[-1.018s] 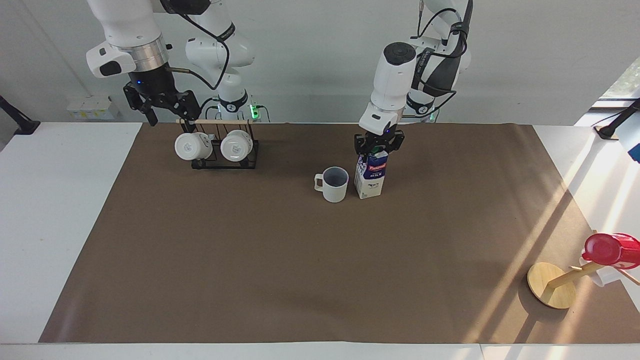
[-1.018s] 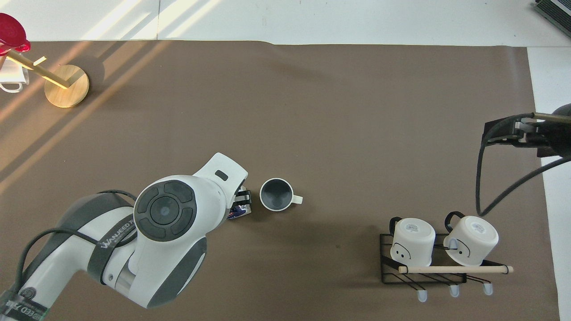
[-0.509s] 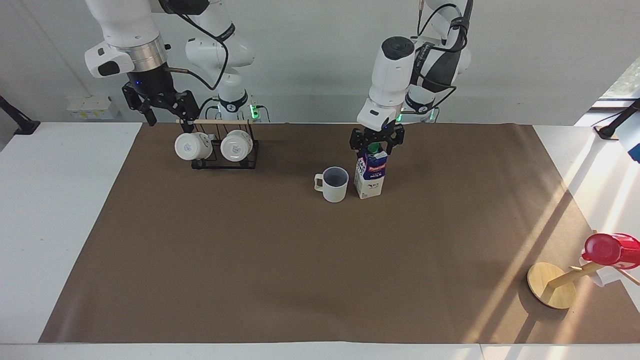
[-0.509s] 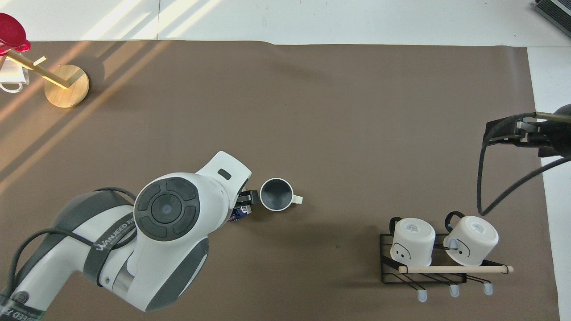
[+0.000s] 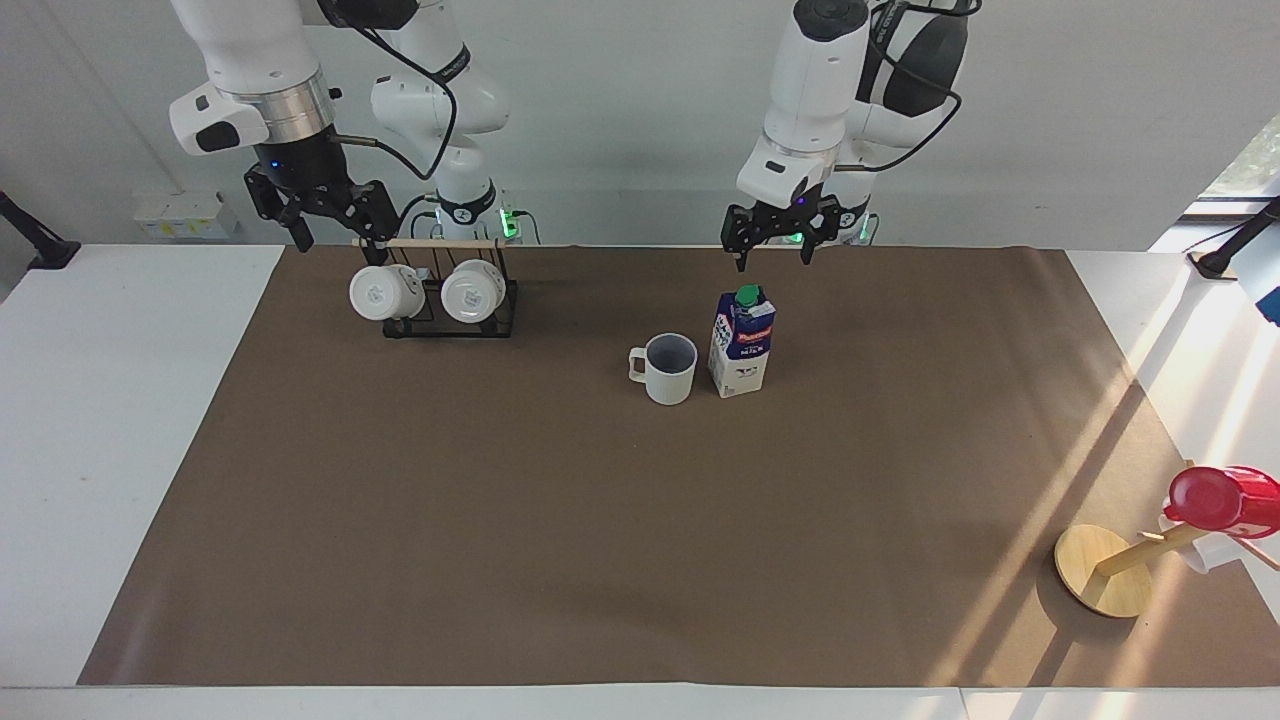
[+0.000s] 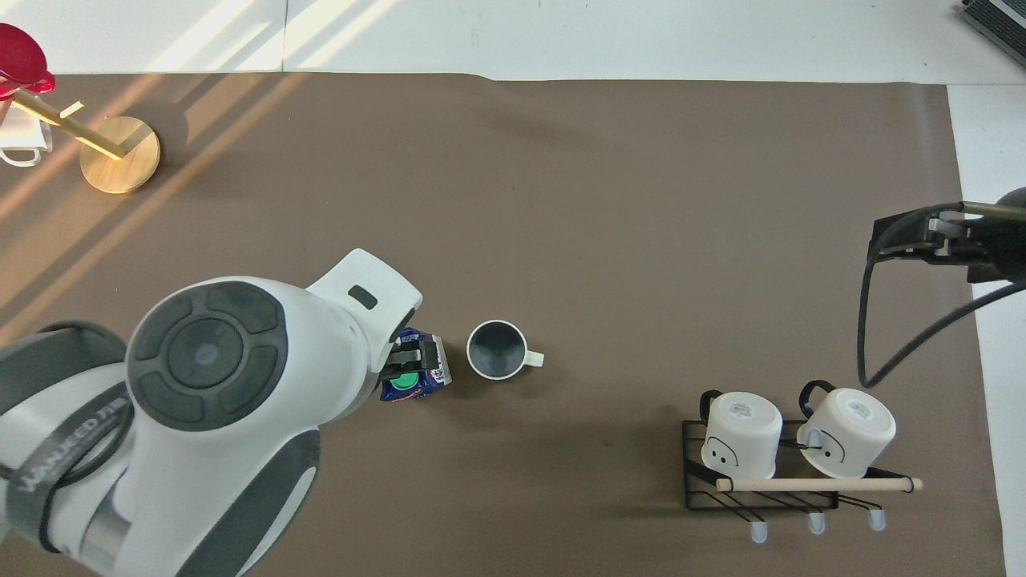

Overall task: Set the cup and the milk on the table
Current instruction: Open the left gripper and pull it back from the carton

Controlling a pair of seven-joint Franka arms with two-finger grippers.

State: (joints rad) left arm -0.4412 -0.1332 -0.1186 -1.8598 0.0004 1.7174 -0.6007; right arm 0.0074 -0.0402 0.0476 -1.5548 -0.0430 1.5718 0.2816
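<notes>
A plain pale wall (image 5: 620, 120) rises at the robots' edge of the white surface (image 5: 120, 420). A window (image 5: 1245, 160) shows at the left arm's end of that wall, and slanting sunlight stripes (image 5: 1090, 480) cross the surface below it

- cup (image 5: 668, 368): off-white cylindrical mug, grey-blue inside, small squarish handle; upright, mouth up, looks empty; stands on the brown mat about mid-width, in the half nearer the robots; handle faces the right arm's end of the table (image 5: 140, 420).
- milk (image 5: 742, 341): tall blue-and-white gable-top carton, green screw cap, red label, cow print near the base; upright, cap on; stands on the mat just beside the cup, toward the left arm's end; narrow gap between them, not touching; taller than the cup; nothing holds it.
</notes>
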